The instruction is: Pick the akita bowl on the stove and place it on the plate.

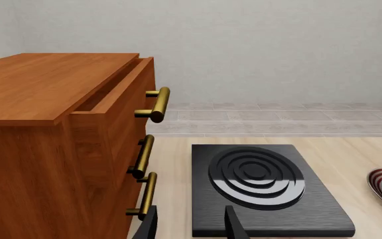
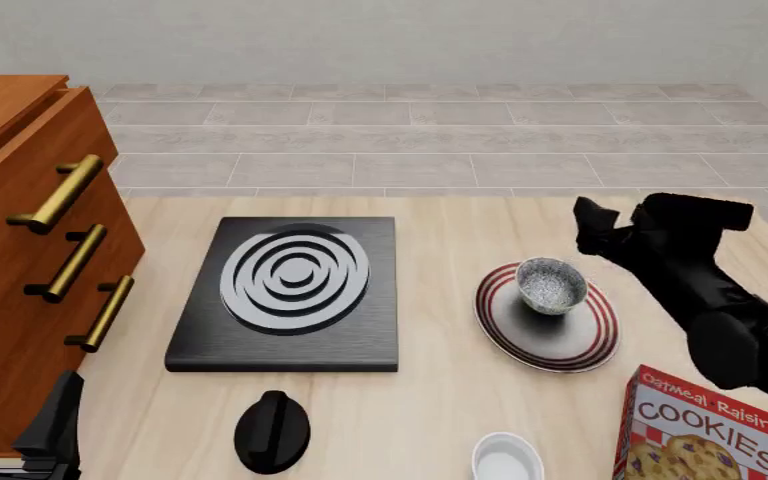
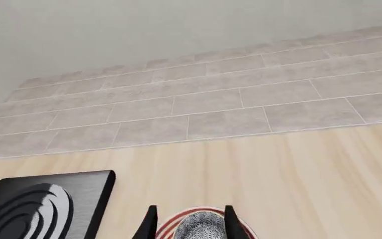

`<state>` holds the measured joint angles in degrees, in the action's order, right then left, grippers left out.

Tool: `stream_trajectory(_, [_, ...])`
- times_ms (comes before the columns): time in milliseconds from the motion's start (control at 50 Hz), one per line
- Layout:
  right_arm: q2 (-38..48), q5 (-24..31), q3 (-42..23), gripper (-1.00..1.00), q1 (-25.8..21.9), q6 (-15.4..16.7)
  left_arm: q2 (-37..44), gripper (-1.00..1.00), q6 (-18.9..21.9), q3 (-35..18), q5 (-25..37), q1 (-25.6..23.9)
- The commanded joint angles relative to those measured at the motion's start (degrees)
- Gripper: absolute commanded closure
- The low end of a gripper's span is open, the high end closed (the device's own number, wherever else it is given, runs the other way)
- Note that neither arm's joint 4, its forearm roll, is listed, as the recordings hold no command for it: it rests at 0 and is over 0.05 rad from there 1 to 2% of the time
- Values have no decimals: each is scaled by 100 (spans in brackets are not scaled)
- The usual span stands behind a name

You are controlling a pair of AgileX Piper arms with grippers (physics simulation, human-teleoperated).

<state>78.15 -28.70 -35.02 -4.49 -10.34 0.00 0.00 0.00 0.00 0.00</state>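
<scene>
Sitting upright on the plate (image 2: 547, 322) is the akita bowl (image 2: 550, 284), toward the plate's far side, speckled inside showing and nothing gripping it. The stove (image 2: 291, 292) lies bare to the left of the plate on the light wood surface (image 2: 451, 230), silver rings facing up. Over on the right, the right claw (image 2: 595, 228) hangs above the surface just beyond and to the right of the bowl, fingers spread and released; its wrist camera looks down past both fingertips (image 3: 149, 224) at the bowl's rim (image 3: 198, 226) between them. Down at the near left corner the left claw (image 2: 17, 405) sits low beside the wooden drawer cabinet (image 2: 11, 250), fingers apart and holding nothing, with the stove ahead of it in its own view. Near the front edge sit a black round knob (image 2: 272, 430), a small white bowl (image 2: 507, 460) and a cookie box (image 2: 698, 430).
</scene>
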Motion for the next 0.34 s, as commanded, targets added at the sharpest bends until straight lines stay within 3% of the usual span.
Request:
stream_trajectory(20, [-928,-635,720,-100,-309,349,0,-100,0,0,0,0])
stream_trajectory(140, [-1369,-1186,1318,-100,-586,252,0,-100,0,0,0,0])
stream_trajectory(200, [-1551,-1404,1598,-100,-714,355,0,-100,0,0,0,0])
stream_trajectory(340, [-1752,-2109,2234,-100,-491,342,0,-100,0,0,0,0])
